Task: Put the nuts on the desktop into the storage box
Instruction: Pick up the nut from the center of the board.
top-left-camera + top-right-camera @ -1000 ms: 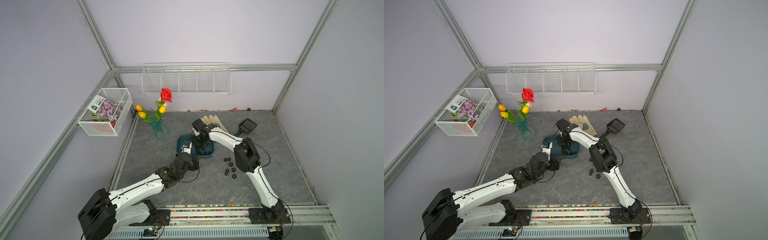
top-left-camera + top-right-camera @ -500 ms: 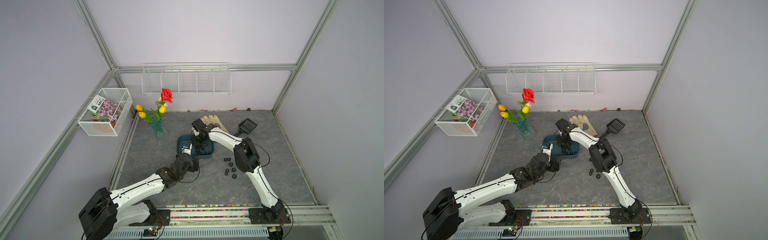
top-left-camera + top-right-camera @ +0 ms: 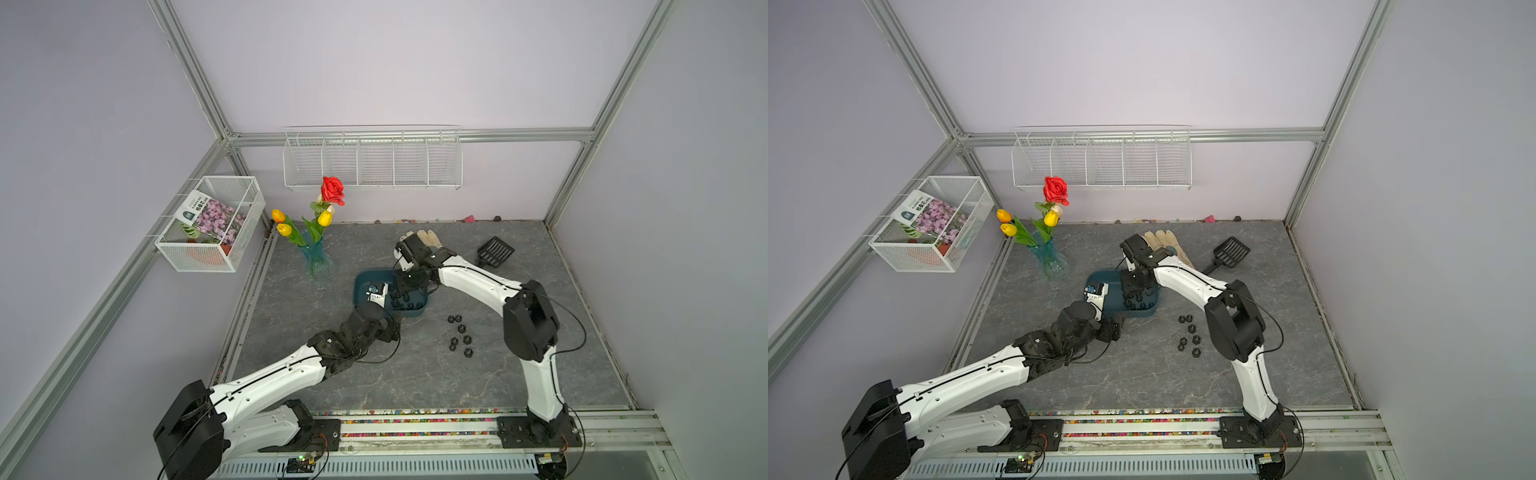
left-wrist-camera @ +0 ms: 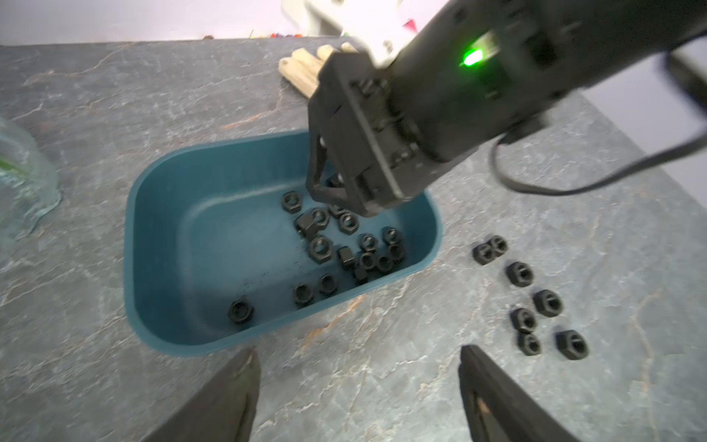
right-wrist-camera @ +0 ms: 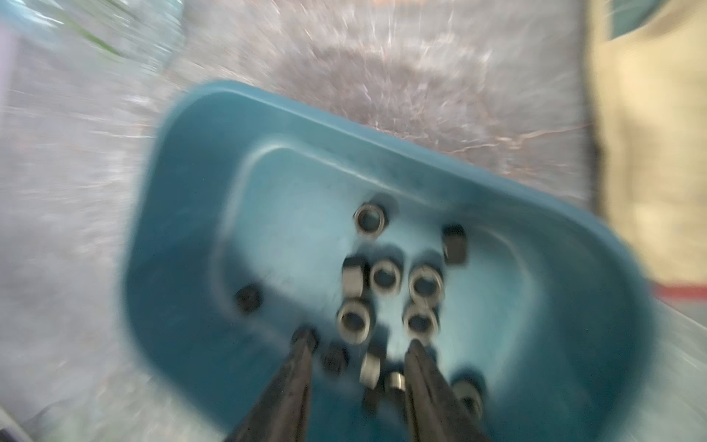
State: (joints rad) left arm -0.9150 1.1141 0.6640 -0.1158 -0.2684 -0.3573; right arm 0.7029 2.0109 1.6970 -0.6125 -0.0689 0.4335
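While our right gripper (image 5: 359,340) hangs slightly spread and empty over the teal plastic storage box (image 5: 183,214), our left gripper (image 4: 355,350), at six o'clock of it, gapes wide, holding nothing.

White arm links (image 3: 270,382), black joints (image 3: 530,328), thin black cables (image 4: 543,191), green light (image 4: 472,58)

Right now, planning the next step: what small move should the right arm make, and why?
Probably lift the right arm's fingers out of the dark teal-blue plastic storage box and swing toward the small black hexagonal nuts on the grey stone-patterned desktop: the fingers stand apart, empty.
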